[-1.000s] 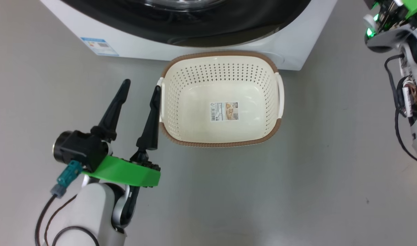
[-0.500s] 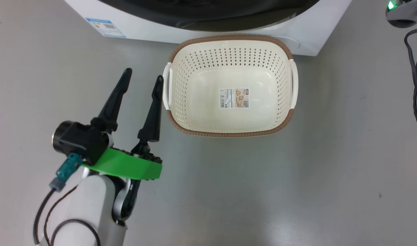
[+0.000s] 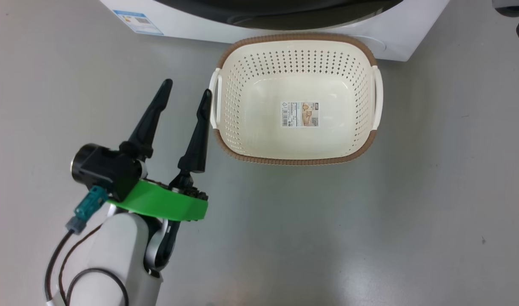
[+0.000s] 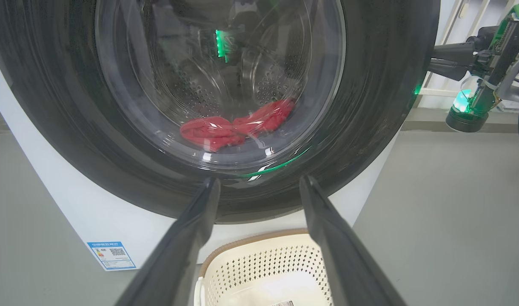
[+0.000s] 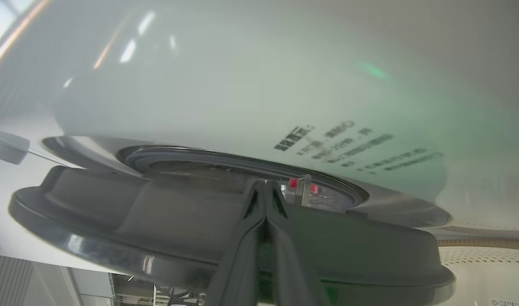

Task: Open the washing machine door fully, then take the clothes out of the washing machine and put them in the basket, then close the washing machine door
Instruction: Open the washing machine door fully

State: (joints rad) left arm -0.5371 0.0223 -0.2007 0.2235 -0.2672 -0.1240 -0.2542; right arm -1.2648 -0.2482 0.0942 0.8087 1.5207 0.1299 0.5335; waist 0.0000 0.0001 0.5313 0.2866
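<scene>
Door-opening step: right gripper pinched shut, empty, tips at edge of round glossy-black-rimmed washing machine door, which looks barely ajar. The left gripper is wide, empty, beside cream perforated plastic basket. Red fabric clothes inside. Next: swing door fully.

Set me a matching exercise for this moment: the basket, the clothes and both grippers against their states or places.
Things:
1. basket
2. clothes
3. left gripper
4. right gripper

States or places:
A. shut
B. empty, on the floor
C. open
D. inside the washing machine

Pairs: 1-B, 2-D, 3-C, 4-A.
</scene>
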